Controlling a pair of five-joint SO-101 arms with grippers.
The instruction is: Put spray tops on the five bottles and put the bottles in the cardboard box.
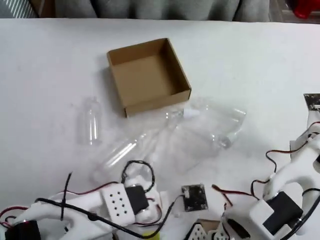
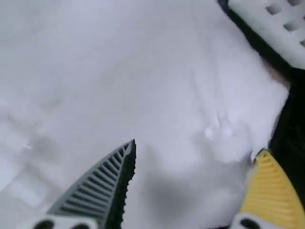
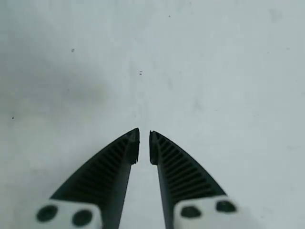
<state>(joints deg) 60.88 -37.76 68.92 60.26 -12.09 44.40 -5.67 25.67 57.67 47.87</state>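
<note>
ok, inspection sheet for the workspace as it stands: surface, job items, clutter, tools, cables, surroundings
Surface: white table, with a few dark specks beneath the right tool.
Job's things: cardboard box is open and empty. Clear bottles lie on the table by its near side: one apart, one nearer the arms, more clustered. The count is unclear.
Clutter: small circuit board between the arms, possibly part of the rig.
Grippers: left tool is open and holds nothing. Right tool is shut and holds nothing.
Cables: red and black wires run along the arms. There is a black loop by the left arm.
Surroundings: grey fabric behind the table and a red object at the far corner.
</note>
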